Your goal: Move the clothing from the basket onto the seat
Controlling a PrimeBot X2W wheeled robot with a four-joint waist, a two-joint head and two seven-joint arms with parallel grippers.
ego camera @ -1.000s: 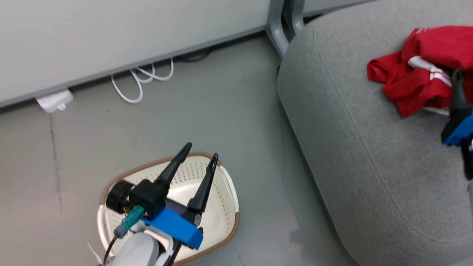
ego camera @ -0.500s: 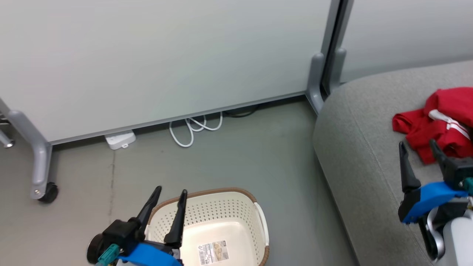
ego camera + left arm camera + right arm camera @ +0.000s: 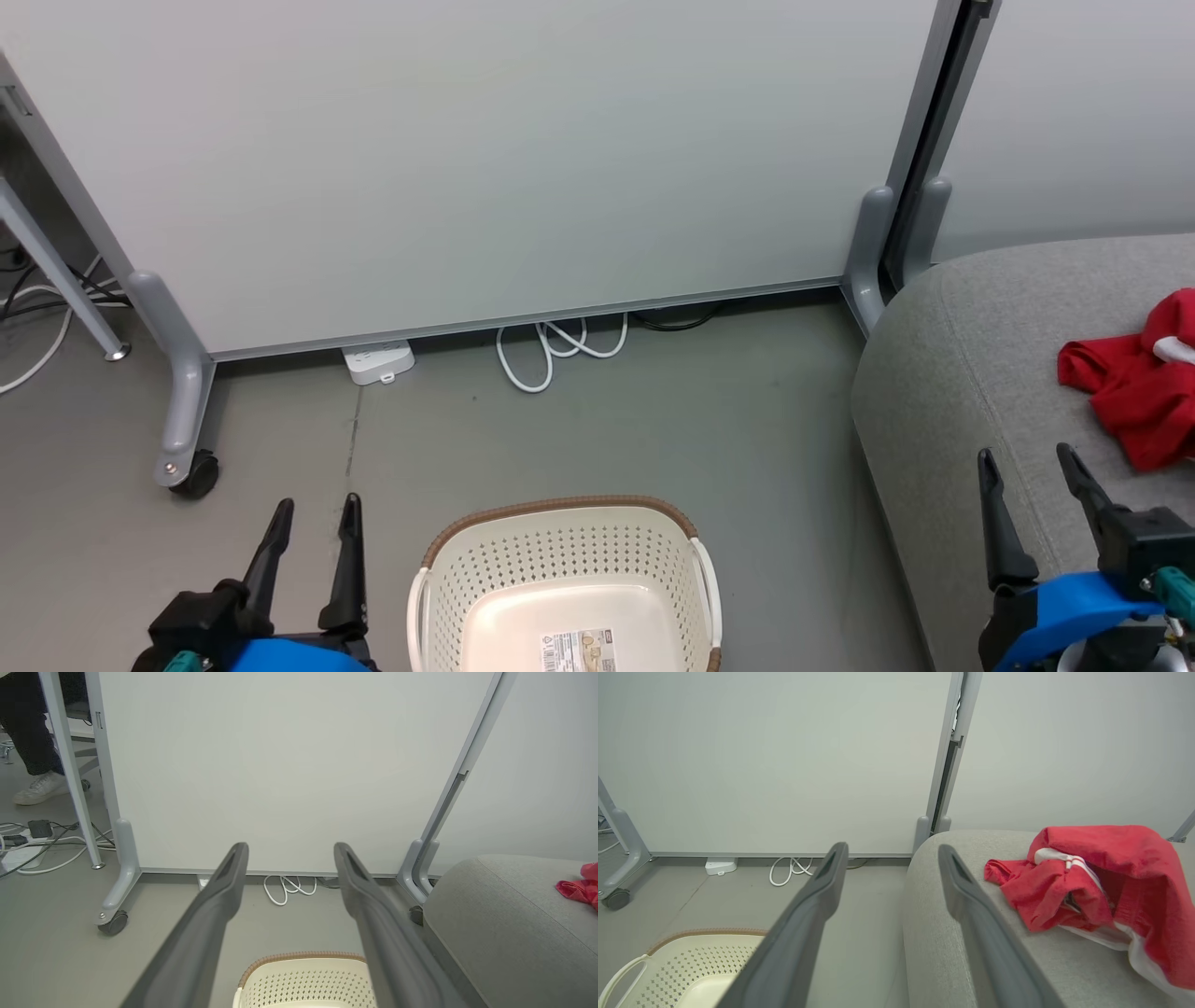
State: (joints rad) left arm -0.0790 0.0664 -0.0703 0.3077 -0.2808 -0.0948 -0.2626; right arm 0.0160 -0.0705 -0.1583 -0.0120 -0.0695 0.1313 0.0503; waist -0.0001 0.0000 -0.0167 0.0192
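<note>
Both arms have drawn back since a second ago. The right gripper (image 3: 1023, 454) has left the clothing (image 3: 1134, 401), which lies crumpled at the far right of the seat (image 3: 971, 373). That gripper now hangs over the seat's near left edge, jaws spread, apart from the fabric. Left of the seat, the basket (image 3: 560, 505) stands on the floor (image 3: 747, 448). The left gripper (image 3: 318, 502), earlier above the basket, hovers to its left, jaws spread. Farther off, a white cable (image 3: 551, 350) and a power strip (image 3: 378, 361) lie under a pale partition (image 3: 523, 159).

Before me: white panel (image 3: 513, 168), caster (image 3: 196, 476) at its left foot. Power strip (image 3: 378, 362) and looped cable (image 3: 551, 350) on the floor (image 3: 653, 420) along its base. Someone's shoe (image 3: 39, 788) far left.
</note>
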